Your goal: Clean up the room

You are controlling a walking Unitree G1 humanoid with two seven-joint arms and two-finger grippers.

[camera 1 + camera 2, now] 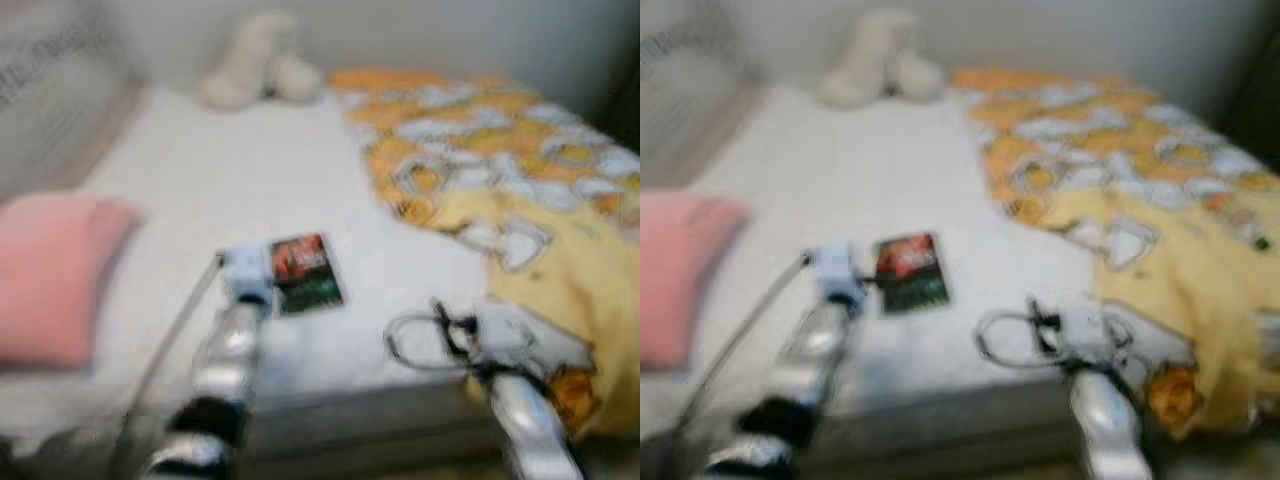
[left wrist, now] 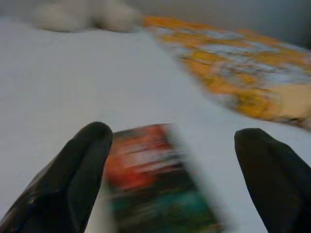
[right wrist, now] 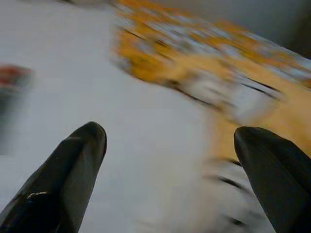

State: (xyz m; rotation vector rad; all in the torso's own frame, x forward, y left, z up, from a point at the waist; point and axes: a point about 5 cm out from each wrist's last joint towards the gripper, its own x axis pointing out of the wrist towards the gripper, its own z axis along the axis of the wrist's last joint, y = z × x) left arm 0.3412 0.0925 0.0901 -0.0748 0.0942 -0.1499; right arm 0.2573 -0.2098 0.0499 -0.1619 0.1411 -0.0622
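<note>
I judge I'm lining up on the flat red-and-green book (image 1: pixel 305 273) lying on the white bed sheet (image 1: pixel 230 170). My left gripper (image 2: pixel 172 160), fingers spread, hovers just before it; right gripper (image 3: pixel 170 165) also open. Next: lower and close.

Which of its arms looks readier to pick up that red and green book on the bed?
Probably the left. The left pincer is open, with the book lying just beyond and below its fingers. The right pincer faces the yellow blanket.

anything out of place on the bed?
Yes. A red and green book lies loose on the white sheet, just ahead of the open left gripper. The yellow duvet is bunched to the robot's right, spilling over the edge.
</note>
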